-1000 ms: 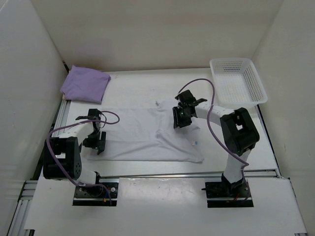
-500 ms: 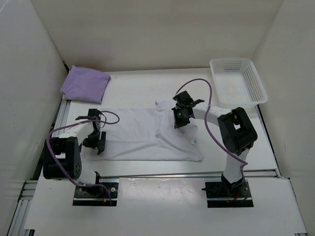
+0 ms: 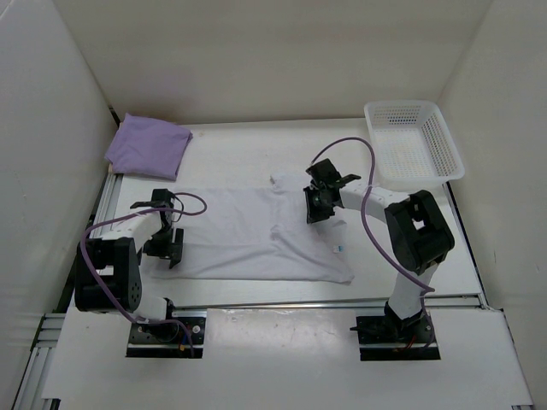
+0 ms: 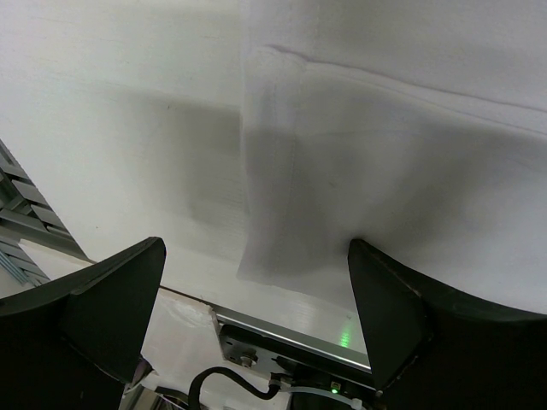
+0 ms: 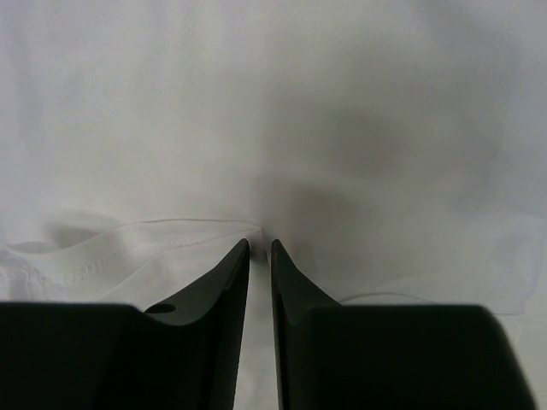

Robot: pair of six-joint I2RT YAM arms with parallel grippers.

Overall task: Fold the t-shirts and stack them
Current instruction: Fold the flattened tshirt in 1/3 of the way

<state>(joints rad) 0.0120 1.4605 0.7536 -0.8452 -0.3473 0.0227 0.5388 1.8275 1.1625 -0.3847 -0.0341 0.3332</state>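
A white t-shirt (image 3: pixel 248 235) lies spread flat across the middle of the table, its small blue label (image 3: pixel 337 248) near the right hem. My right gripper (image 3: pixel 318 205) is down on the shirt's upper right part. In the right wrist view its jaws (image 5: pixel 260 246) stand almost together, with a raised fold of the white t-shirt (image 5: pixel 171 243) at their tips. My left gripper (image 3: pixel 167 245) hovers wide open over the shirt's near left corner (image 4: pixel 282 256), nothing between its fingers (image 4: pixel 115 299). A folded lavender t-shirt (image 3: pixel 147 147) rests at the back left.
A white perforated basket (image 3: pixel 427 162) stands at the back right corner. White walls close in the left, back and right sides. The table's metal front rail (image 4: pixel 291 329) runs just below the left gripper.
The right gripper's jaws have closed from wider apart to nearly together on the cloth, shifting slightly left and then back right. The left arm has not moved.
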